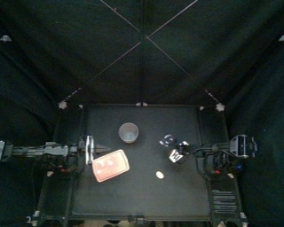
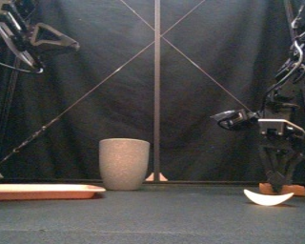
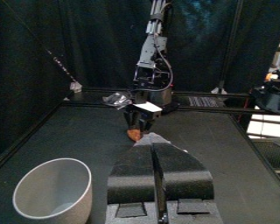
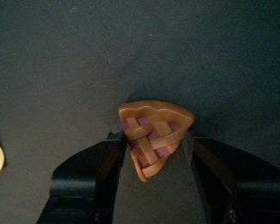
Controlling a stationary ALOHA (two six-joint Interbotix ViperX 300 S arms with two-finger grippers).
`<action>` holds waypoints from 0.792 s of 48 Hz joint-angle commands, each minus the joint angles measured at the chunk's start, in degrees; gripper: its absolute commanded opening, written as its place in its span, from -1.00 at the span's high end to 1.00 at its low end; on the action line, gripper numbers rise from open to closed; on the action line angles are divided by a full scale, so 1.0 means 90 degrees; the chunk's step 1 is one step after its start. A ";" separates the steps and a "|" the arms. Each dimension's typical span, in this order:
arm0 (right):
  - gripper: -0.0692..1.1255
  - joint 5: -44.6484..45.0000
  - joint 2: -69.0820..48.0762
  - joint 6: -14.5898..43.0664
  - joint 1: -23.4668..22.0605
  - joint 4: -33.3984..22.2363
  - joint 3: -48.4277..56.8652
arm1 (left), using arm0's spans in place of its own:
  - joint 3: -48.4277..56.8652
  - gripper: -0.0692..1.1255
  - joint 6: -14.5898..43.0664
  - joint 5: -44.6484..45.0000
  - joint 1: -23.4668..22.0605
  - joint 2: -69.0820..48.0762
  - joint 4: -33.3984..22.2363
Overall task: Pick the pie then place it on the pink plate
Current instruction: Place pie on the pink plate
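The pie (image 4: 154, 131) is a small brown wedge with a purple lattice top, lying on the black table right of centre. My right gripper (image 4: 157, 147) is lowered over it and open, one jaw on each side of the wedge's narrow end. In the front view the right gripper (image 2: 280, 179) reaches down to the table with the pie (image 2: 292, 189) at its tips. The pink plate (image 1: 111, 165) lies flat left of centre, also seen as the pink plate (image 2: 41, 191) low on the table. My left gripper (image 3: 160, 175) is shut, holds nothing, and rests at the table's left side.
A tall grey speckled cup (image 1: 129, 133) stands behind the plate, and shows as the cup (image 2: 125, 163) in the front view. A pale crescent-shaped toy (image 2: 267, 196) lies just in front of the right gripper, between it and the table's front edge.
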 commanded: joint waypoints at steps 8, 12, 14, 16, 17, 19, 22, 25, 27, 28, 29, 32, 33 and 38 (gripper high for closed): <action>-0.36 -0.0049 -0.0068 0.0000 0.0068 -0.0049 -0.0127 | -0.0078 0.90 -0.0010 -0.0049 0.0010 0.0020 -0.0010; -0.34 -0.0117 -0.0068 0.0020 0.0107 -0.0137 -0.0186 | -0.0078 0.90 -0.0010 -0.0049 0.0010 0.0029 -0.0010; -0.33 -0.0176 -0.0068 0.0029 0.0146 -0.0205 -0.0225 | -0.0078 0.90 -0.0010 -0.0039 0.0020 0.0029 -0.0010; -0.31 -0.0244 -0.0068 0.0039 0.0195 -0.0293 -0.0293 | -0.0078 0.90 -0.0010 -0.0039 0.0010 0.0029 -0.0010; -0.31 -0.0264 -0.0068 0.0039 0.0215 -0.0322 -0.0322 | -0.0078 0.90 -0.0010 -0.0049 0.0010 0.0020 -0.0010; -0.30 -0.0273 -0.0068 0.0039 0.0244 -0.0391 -0.0361 | -0.0078 0.90 -0.0010 -0.0049 0.0020 0.0020 -0.0010; -0.27 -0.0303 -0.0068 0.0049 0.0244 -0.0420 -0.0449 | -0.0078 0.90 -0.0010 -0.0049 0.0010 0.0020 -0.0010; -0.25 -0.0361 -0.0068 0.0049 0.0303 -0.0410 -0.0625 | -0.0078 0.90 -0.0010 -0.0049 0.0020 0.0020 -0.0010; -0.25 -0.0439 -0.0068 0.0049 0.0361 -0.0420 -0.0811 | -0.0078 0.90 -0.0010 -0.0049 0.0010 0.0029 -0.0010; -0.25 -0.0498 -0.0068 0.0039 0.0410 -0.0439 -0.0918 | -0.0078 0.90 -0.0010 -0.0049 0.0010 0.0029 -0.0010; -0.25 -0.0557 -0.0068 0.0039 0.0449 -0.0449 -0.1035 | -0.0078 0.90 -0.0010 -0.0049 0.0020 0.0029 -0.0010; -0.25 -0.0742 -0.0010 -0.0010 0.0557 -0.0479 -0.1406 | -0.0078 0.90 0.0000 -0.0049 0.0010 0.0029 -0.0010; -0.25 -0.0811 0.0029 -0.0010 0.0586 -0.0488 -0.1523 | -0.0078 0.90 0.0000 -0.0059 0.0020 0.0020 -0.0010; -0.25 -0.1113 0.0439 -0.0010 0.0742 -0.0605 -0.2236 | -0.0078 0.90 0.0010 -0.0098 0.0010 0.0029 -0.0010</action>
